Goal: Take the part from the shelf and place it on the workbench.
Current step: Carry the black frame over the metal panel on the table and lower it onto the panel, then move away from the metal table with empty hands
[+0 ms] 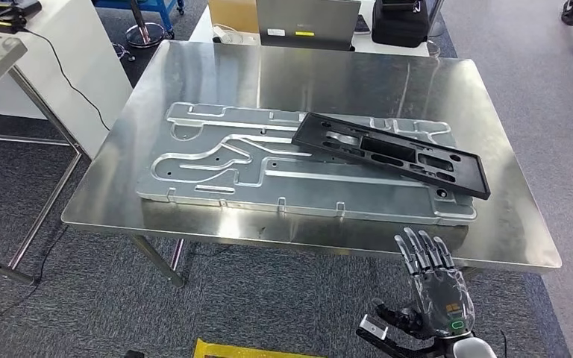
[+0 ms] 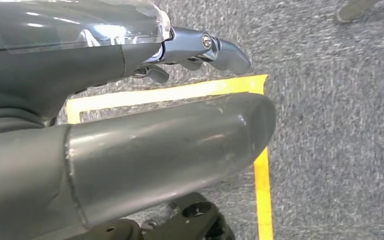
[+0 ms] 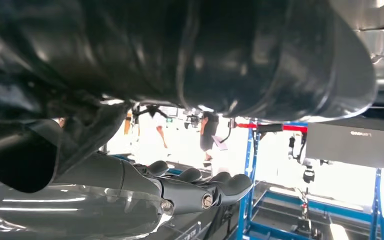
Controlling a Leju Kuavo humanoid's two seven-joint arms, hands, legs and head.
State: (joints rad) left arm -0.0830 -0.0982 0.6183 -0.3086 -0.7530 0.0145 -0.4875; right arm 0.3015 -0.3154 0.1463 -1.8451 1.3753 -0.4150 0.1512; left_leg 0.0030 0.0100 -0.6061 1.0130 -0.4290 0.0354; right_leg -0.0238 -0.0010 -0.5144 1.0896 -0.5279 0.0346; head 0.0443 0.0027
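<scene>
Black parts: I count one black part [image 1: 392, 153], a long frame with cut-outs.
Metal plates: one grooved plate [image 1: 231, 168] on the workbench [image 1: 507, 224].
Part place: it lies tilted across the plate's right half.
Right hand [image 1: 436, 280]: fingers apart, holding nothing, just before the near table edge; the part is well beyond it.
Left hand [image 2: 130, 125]: fingers straight, nothing in them, above grey carpet with a yellow line [image 2: 262, 195].

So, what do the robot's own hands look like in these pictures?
The right robot hand has slim silver-and-dark segmented fingers, a translucent smoky cover over the back and a small green-ringed mark near the wrist. The left robot hand has a thick grey thumb, a glossy clear cover and polished metal fingertips.
</scene>
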